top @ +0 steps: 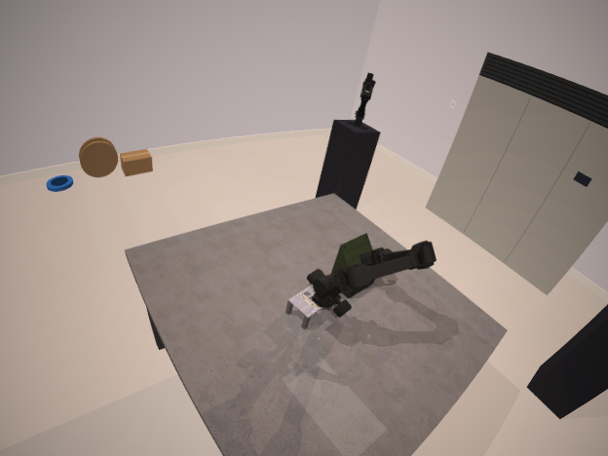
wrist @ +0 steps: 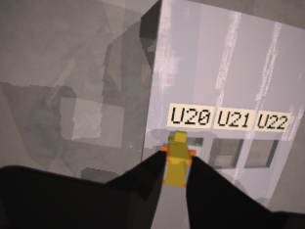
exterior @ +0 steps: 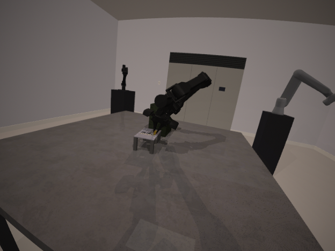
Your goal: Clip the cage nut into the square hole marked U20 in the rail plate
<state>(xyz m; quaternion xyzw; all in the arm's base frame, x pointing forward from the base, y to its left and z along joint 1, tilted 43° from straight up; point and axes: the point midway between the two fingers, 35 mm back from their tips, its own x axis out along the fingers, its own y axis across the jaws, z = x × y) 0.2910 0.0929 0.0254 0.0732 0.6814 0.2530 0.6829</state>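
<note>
Yellow cage nut [exterior: 155, 132] [wrist: 177, 163] sits clamped in the claw [exterior: 157, 131] [wrist: 176, 160], overlapping the U20 hole [wrist: 197, 141] in the wrist view, its long axis running roughly toward the U20 label [wrist: 190, 116].

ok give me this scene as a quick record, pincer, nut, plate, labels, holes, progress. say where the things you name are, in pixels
pincer: [wrist: 178, 156] shut on the cage nut
cage nut: [wrist: 176, 168] yellow with orange edges, at the U20 hole, partly covering it in the wrist view
rail plate: [top: 304, 303] [exterior: 146, 135] [wrist: 196, 64] pale, raised on legs
labels: U20, U21, U22
U21 and U22 holes: no nut seen in either
progress: nut not released; whether its wings are through cannot be told
</note>
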